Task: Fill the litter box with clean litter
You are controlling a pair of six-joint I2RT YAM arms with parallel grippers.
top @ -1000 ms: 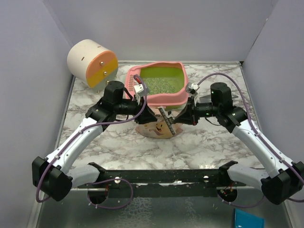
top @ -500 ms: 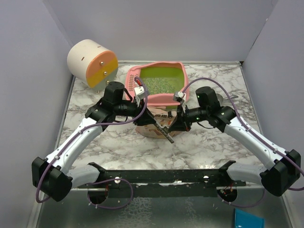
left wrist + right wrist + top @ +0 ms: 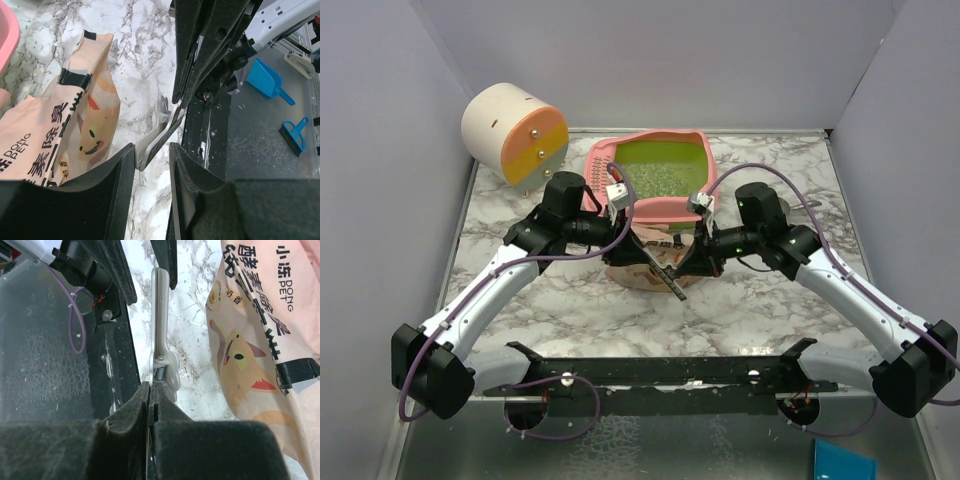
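Observation:
The pink litter box [image 3: 652, 209] with a green basin stands at the back centre, and pale clean litter [image 3: 655, 180] covers part of its floor. The beige cat-print pouch [image 3: 642, 276] lies in front of it and also shows in the left wrist view [image 3: 60, 130] and the right wrist view [image 3: 260, 340]. My right gripper [image 3: 151, 390] is shut on the handle end of a grey spring clip [image 3: 160, 340]. My left gripper [image 3: 152, 150] is open, with the clip's [image 3: 160, 131] other end between its fingers and touching one of them. In the top view the two grippers, left [image 3: 638, 252] and right [image 3: 688, 265], meet over the pouch.
A cream-and-orange cylinder [image 3: 515, 133] stands at the back left. A blue scoop [image 3: 267, 80] and a blue brush [image 3: 295, 135] lie on the grey tray beyond the black rail [image 3: 660, 372]. Loose granules are scattered on the marble table [image 3: 770, 300].
My right arm has swung left toward the left gripper, carrying the clip with it. The clip now slants between both grippers. Over the last half second little has moved.

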